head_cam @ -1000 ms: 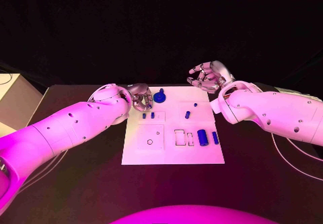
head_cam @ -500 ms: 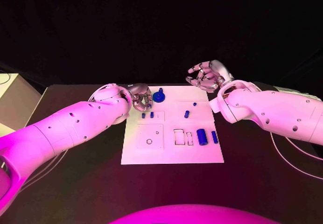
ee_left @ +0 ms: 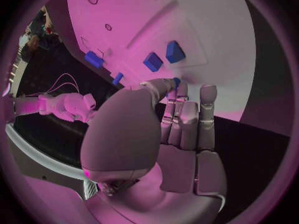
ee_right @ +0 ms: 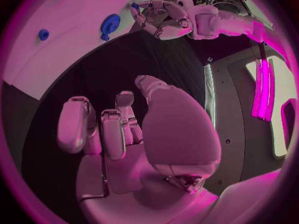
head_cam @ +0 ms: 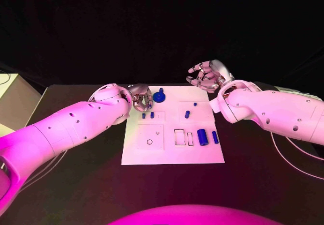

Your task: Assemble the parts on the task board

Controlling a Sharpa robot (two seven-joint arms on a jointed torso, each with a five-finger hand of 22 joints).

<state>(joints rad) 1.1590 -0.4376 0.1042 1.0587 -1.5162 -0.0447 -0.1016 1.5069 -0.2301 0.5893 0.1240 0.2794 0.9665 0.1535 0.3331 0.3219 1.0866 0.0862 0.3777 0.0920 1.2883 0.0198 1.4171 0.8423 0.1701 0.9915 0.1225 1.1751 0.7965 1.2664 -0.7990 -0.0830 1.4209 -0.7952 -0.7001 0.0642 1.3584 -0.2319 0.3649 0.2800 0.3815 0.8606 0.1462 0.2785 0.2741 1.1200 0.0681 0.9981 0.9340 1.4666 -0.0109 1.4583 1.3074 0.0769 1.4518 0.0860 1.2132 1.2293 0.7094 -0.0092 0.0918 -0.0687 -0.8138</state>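
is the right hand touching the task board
Apart. The head view shows the right hand raised beyond the task board far edge, fingers spread, holding nothing.

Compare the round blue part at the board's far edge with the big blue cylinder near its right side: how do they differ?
The round blue part is disc-shaped with a stem and sits beside the left hand. The big blue cylinder is long, lies flat and has no hand near it. Both are blue and rest on the white task board.

Black table [head_cam: 81,187] under my arms. Pale box-like thing [head_cam: 15,101] at its far left edge, partly cut off; can't tell what it is.
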